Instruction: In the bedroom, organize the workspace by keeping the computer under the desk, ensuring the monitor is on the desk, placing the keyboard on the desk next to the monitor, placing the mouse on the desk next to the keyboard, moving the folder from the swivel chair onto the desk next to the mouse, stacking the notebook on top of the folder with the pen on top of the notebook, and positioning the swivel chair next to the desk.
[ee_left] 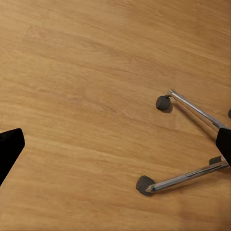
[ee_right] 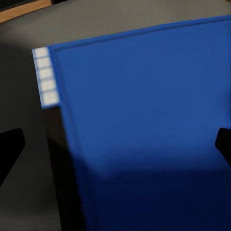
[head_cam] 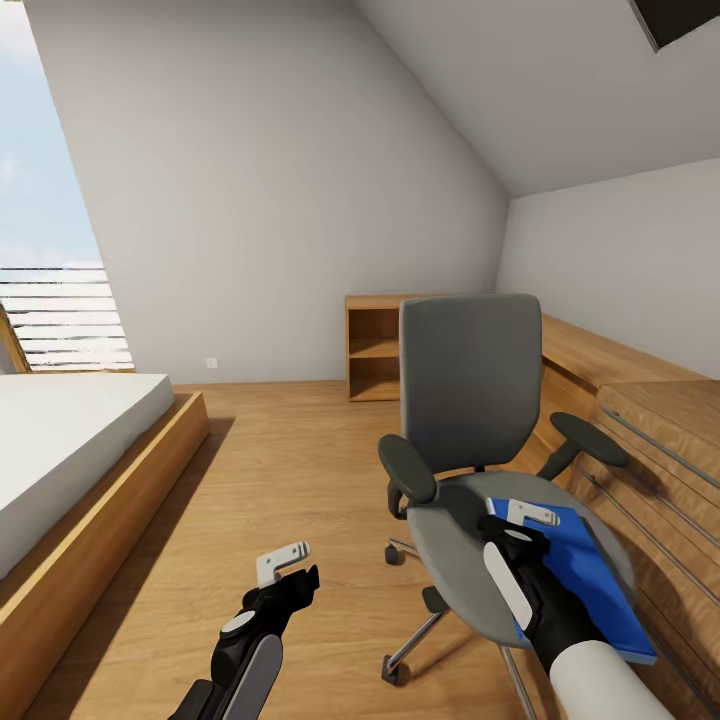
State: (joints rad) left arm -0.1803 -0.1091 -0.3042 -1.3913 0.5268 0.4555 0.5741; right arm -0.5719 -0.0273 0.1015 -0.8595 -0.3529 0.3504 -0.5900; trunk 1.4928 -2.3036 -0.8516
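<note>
Swivel chair point(head_cam: 480, 420) on open wood floor, back tall and upright, seat facing the robot, wooden cabinet point(head_cam: 640, 420) close along its far side. Folder point(head_cam: 585, 570) flat on the seat, toward the cabinet-side edge, long axis running from the backrest out to the front rim, black spine on the side toward seat centre. Right gripper point(head_cam: 530, 513) directly above the folder's backrest end, fingers spread wide, nothing between them; wrist view looks straight down on blue cover. Judged: straight descent, right arm the obvious one. Left gripper point(head_cam: 283, 562) low over bare floor beside the chair base point(ee_left: 187, 144), fingers apart, empty, well apart from folder. No containers present.
</note>
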